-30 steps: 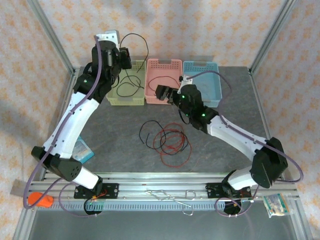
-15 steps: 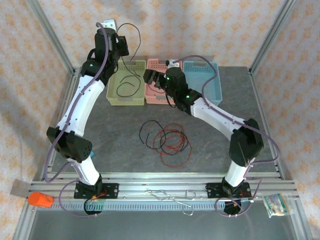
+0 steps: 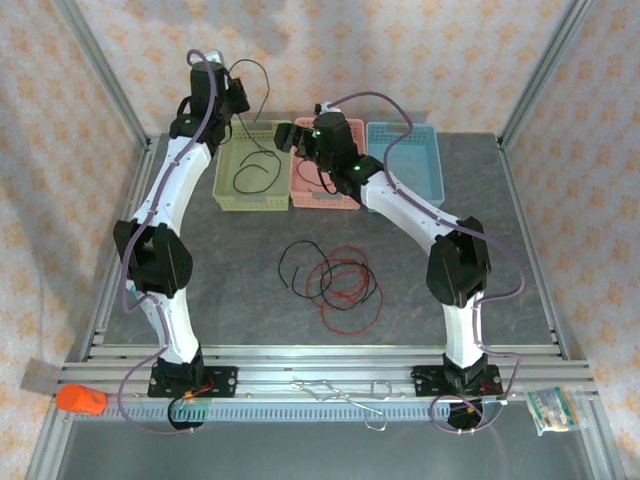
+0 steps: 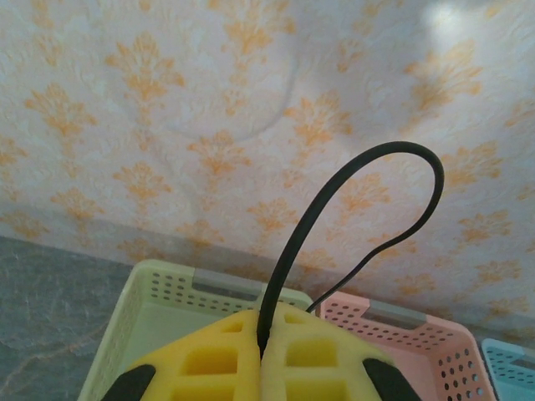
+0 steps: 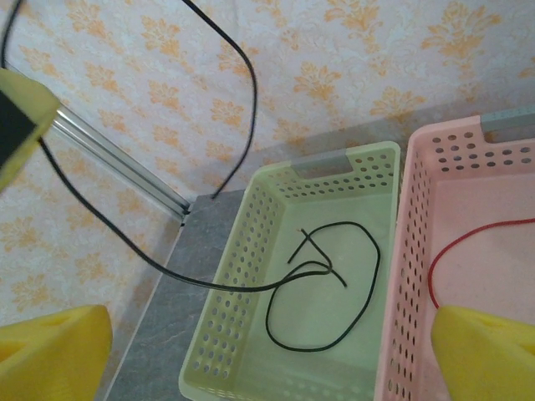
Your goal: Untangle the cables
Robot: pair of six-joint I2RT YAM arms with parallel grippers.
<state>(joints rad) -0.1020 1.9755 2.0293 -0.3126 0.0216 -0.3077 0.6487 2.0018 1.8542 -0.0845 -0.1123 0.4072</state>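
On the table [image 3: 220, 260], a loose tangle of red and black cables [image 3: 335, 285] lies in loops, well apart from the baskets at the far edge. Farther on, the right claw [image 3: 296, 142] hovers with its jaws spread wide over the pink basket [image 3: 325, 122], where a red cable [image 5: 456, 251] lies. Farthest, the left claw [image 4: 262, 347] sits high above the green basket [image 3: 218, 195], pinched tight on a black cable [image 4: 368, 159] that arches up and trails down into a loop on that basket's floor.
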